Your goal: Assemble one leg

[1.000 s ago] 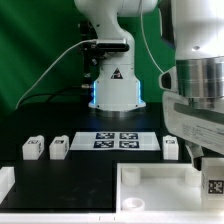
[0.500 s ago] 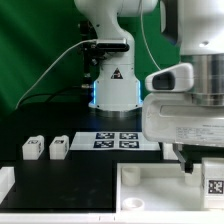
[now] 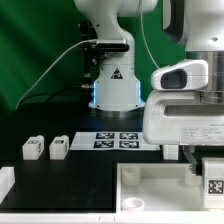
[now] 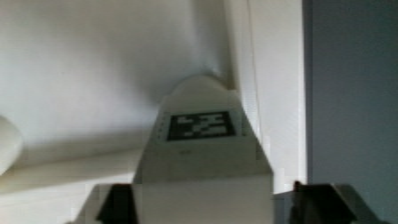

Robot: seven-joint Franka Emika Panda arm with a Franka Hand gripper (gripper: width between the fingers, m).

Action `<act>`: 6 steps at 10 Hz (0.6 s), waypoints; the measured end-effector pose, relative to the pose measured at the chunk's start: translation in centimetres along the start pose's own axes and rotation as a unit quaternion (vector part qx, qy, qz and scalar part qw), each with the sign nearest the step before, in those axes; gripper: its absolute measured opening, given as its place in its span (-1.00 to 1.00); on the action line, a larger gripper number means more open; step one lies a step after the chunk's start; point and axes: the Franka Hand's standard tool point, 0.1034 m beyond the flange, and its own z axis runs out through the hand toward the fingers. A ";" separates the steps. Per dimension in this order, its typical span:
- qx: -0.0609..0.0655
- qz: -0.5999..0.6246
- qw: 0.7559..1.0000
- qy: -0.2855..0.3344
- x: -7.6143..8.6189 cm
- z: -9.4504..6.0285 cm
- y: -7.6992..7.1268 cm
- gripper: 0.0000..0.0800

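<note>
In the wrist view we see a leg lying between the two dark fingers, its tagged face toward the camera and its length running away from it. The fingers sit at either side of the leg's near end with only a thin margin showing; we cannot tell whether they press on it or stand just clear, so we leave the claw's state undecided. A pale surface fills the view around the leg, and a dark band runs down one edge.

In the exterior view we find this leg at the exterior view's right, low in the frame, its tag facing us, resting on or just above the tray. The gripper hangs right over it, mostly masked by the arm's bulky white wrist housing, which fills the right half of the view.

Two more legs stand side by side on the black table at the exterior view's left, well apart from the gripper. Between them and the arm lies the marker board, flat, with its tags up. Behind it rises the arm's base, with a cable trailing off to the left before a green backdrop. A white block edge shows at the far left rim.
</note>
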 end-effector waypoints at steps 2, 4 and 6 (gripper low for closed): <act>0.000 0.091 0.996 0.000 0.1 0.0 0.2 -0.26; 0.003 0.283 0.959 -0.003 0.1 0.0 0.5 -0.27; 0.003 0.470 0.883 -0.009 -0.1 0.2 0.5 -0.27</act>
